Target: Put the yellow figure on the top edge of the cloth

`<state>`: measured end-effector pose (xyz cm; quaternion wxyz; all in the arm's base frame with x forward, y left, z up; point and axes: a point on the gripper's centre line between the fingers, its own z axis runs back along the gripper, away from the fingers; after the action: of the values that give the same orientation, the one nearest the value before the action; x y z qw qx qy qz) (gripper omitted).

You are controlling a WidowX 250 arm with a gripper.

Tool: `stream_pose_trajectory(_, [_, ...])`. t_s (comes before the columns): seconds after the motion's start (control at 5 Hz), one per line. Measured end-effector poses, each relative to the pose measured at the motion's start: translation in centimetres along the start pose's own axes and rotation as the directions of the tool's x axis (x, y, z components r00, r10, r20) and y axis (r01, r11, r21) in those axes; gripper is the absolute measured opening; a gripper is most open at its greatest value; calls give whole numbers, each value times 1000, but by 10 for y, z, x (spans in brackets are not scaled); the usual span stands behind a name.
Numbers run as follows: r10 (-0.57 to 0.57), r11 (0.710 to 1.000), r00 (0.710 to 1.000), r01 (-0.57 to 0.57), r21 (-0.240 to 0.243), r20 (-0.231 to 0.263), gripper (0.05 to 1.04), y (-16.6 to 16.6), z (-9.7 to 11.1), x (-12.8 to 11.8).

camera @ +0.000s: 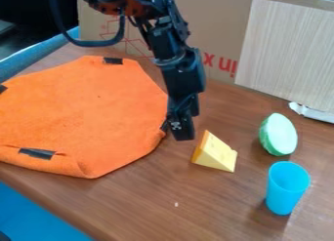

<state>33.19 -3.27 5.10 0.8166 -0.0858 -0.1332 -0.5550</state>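
One yellow figure point(217, 153), likely light, with firm sides to grip

Nearest on the surface point(156, 191) stands a blue cup point(287, 184), upright and apart from the figure, so it probably leaves the grasp room enough. A little farther back sits the yellow figure itself, a cheese-like wedge resting on the surface, outside the cloth point(85, 113). It looks like hollow toy plastic: light, stiff, hardly fragile, perhaps a bit slick. I would take it low across the thick body, on the two most nearly parallel sides; the thin upper ridge and the slopes would likely let it squirt out (wedges are sly that way).

Just beyond the figure and toward the cloth hangs the gripper point(183, 131); whether it is released or clenched I cannot tell, but the yellow figure is not in it. A green half-round piece point(279, 134) sits on the other side, clear of the likely approach.

Farthest of what matters is the cloth's top edge, marked by a black strip point(113, 61). The fabric looks soft and rumpled, so the wedge should be lowered flat and let go gently; dragged, it could bunch the hem or tip over.
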Motion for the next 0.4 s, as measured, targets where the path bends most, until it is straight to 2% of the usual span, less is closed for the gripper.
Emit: stream_pose_trajectory(0.4, [-20,1000,1000,21,-19,12,1000,-8,-5,11])
